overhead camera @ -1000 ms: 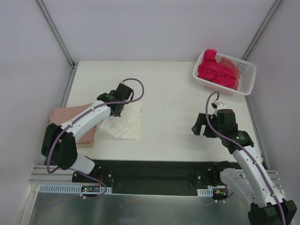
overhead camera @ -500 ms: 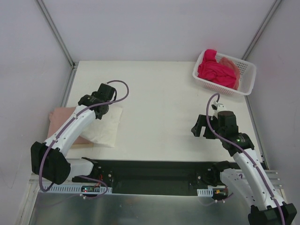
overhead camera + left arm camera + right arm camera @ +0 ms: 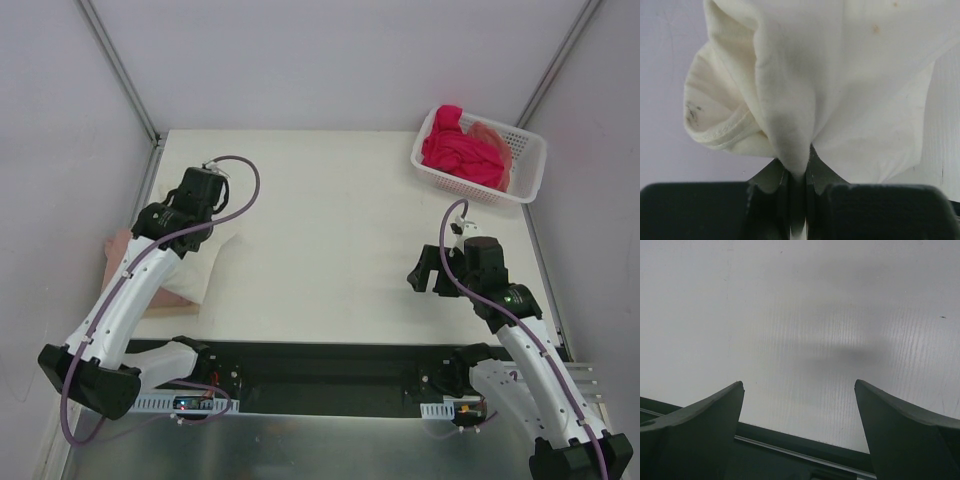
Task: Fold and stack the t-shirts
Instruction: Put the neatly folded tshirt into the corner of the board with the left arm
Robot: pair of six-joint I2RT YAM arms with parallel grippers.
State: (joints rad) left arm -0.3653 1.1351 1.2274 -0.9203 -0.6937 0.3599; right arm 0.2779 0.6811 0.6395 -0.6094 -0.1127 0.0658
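My left gripper (image 3: pixel 190 215) is shut on a pinch of the cream-white t-shirt (image 3: pixel 196 272) at the table's left side. In the left wrist view the cloth (image 3: pixel 840 75) hangs bunched from the closed jaws, a hemmed sleeve opening to the left. The shirt lies over the dusty pink folded t-shirt (image 3: pixel 118 248), of which the left and front edges show. My right gripper (image 3: pixel 425 272) is open and empty over bare table at the right; its wrist view shows only the tabletop between the fingers (image 3: pixel 705 410). A bright magenta t-shirt (image 3: pixel 460 150) and a peach one (image 3: pixel 495 135) lie in the basket.
A white plastic lattice basket (image 3: pixel 530 165) stands at the back right corner. The black rail (image 3: pixel 320 365) with the arm bases runs along the near edge. Grey walls close in the table on the left, back and right.
My left gripper has dragged the cream-white t-shirt leftward, from the table's left-centre onto the dusty pink folded shirt. The right arm has hardly moved.
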